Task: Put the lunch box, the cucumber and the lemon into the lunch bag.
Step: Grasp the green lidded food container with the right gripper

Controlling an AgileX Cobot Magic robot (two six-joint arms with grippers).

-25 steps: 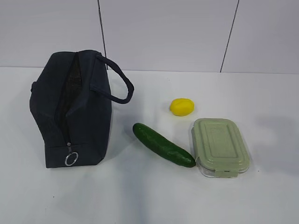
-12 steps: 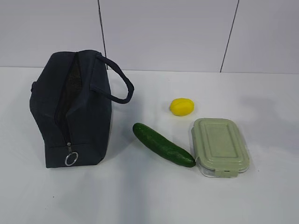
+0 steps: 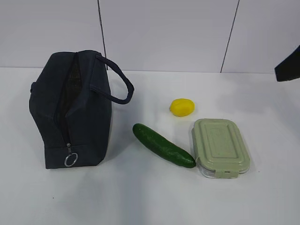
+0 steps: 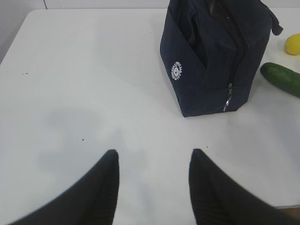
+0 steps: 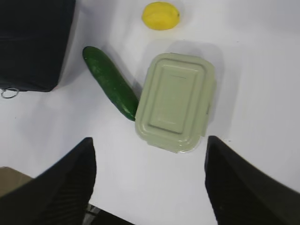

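Right pincer (image 5: 147, 183) spread wide, empty, above the desk (image 5: 262, 70). Lunch box (image 5: 176, 102) lies ahead between its fingers; cucumber (image 5: 110, 82) touches the box's left edge; lemon (image 5: 161, 15) farther on. Left pincer (image 4: 152, 187) half open, empty; lunch bag (image 4: 213, 56) well ahead to its right, zipper parted on top.

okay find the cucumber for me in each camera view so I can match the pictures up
Exterior view: the cucumber lies diagonally at centre, between the lunch bag and the lunch box.
Left wrist view: only one end shows at the right edge, right of the bag.
Right wrist view: diagonal, upper centre-left, its lower end against the box.
Shared landmark: the lemon, just beyond it.
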